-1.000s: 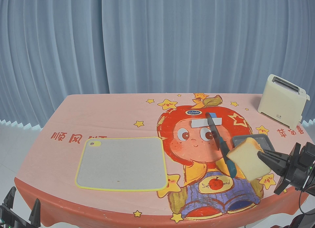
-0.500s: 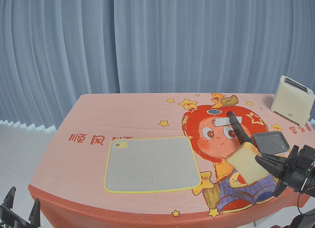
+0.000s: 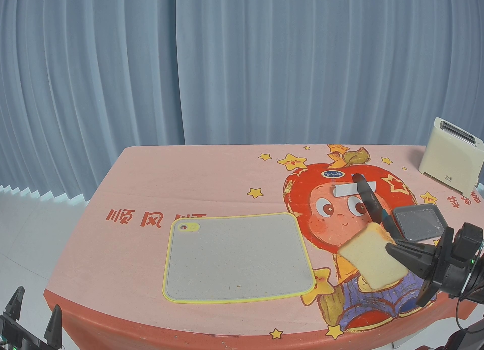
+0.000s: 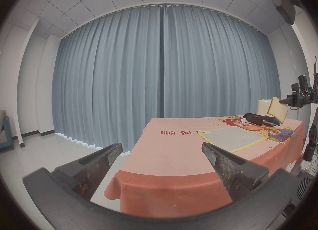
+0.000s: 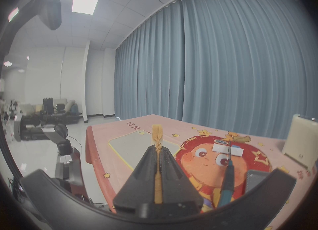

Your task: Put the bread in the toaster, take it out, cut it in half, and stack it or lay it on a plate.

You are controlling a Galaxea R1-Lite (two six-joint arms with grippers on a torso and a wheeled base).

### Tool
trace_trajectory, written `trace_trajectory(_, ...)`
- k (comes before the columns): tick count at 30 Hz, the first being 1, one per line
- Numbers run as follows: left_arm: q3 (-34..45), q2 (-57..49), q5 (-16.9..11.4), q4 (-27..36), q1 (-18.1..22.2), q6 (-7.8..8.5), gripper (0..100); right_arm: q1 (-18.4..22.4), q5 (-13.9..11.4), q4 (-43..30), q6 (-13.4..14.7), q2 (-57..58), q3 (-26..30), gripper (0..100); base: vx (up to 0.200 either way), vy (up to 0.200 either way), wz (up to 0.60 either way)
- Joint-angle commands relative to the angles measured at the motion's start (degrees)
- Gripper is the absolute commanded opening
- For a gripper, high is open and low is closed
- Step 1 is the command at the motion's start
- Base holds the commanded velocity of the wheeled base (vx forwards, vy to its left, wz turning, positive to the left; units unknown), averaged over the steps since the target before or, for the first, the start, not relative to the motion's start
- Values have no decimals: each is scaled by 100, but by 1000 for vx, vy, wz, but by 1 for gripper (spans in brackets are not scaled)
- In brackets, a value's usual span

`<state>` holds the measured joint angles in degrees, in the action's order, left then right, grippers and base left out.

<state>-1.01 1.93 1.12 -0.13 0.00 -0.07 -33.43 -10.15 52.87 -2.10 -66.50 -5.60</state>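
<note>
A: Item one, bread?
B: Bread (image 3: 370, 260), one pale slice with a crust edge. It is held in the air over the near right part of the table (image 3: 201, 179), tilted, a flat face turned toward the head camera. The left wrist view shows it well above the cloth.

A: Holder?
B: Right gripper (image 3: 389, 248). Its two fingers pinch the slice by the right edge. In the right wrist view they press together on it edge-on.

A: Other arm?
B: Left gripper (image 4: 160, 146), low, off the table's near left corner. Fingers spread wide.

A: Toaster?
B: Toaster (image 3: 450, 157), cream, upright at the far right corner, slot on top. It is well apart from the bread.

A: Plate?
B: Plate (image 3: 418, 222), grey, rectangular, raised rim. It sits on the right side, between the toaster and the right gripper, near the bread.

A: Knife?
B: Knife (image 3: 367, 192), dark blade pointing away, teal handle toward the robot. It lies on the printed face, just left of the plate. The bread covers the handle's end in the head view, so I cannot tell whether knife and plate touch.

A: Board?
B: Board (image 3: 237, 258), grey with a yellow rim, flat at the near middle, left of the bread.

A: Backdrop?
B: Curtain (image 3: 252, 53), blue-grey, pleated, behind the table.
</note>
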Motion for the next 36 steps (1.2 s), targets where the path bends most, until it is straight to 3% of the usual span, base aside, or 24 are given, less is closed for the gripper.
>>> trace_trajectory(1,101,10,2,-4,0,-1,100,-155,-4,65,271,-311,-64,0,0,0,0)
trace_trajectory(10,101,10,2,-4,0,-1,100,-472,14,74,922,-838,-442,0,0,0,0)
trace_trajectory(15,101,10,2,5,0,-1,100,-718,75,259,1739,-1366,-618,0,0,0,0)
trace_trajectory(19,101,10,2,5,0,7,100,-779,119,760,2126,-1831,-618,0,0,0,0)
trace_trajectory(31,101,10,2,-4,9,-1,100,-982,752,2491,2961,-3422,-829,0,0,0,0)
trace_trajectory(32,101,10,2,-4,0,-1,100,-1017,892,2764,3233,-3642,-979,0,0,0,0)
trace_trajectory(36,101,10,2,-4,0,-1,100,-1166,1288,3071,3760,-4081,-1383,0,0,0,0)
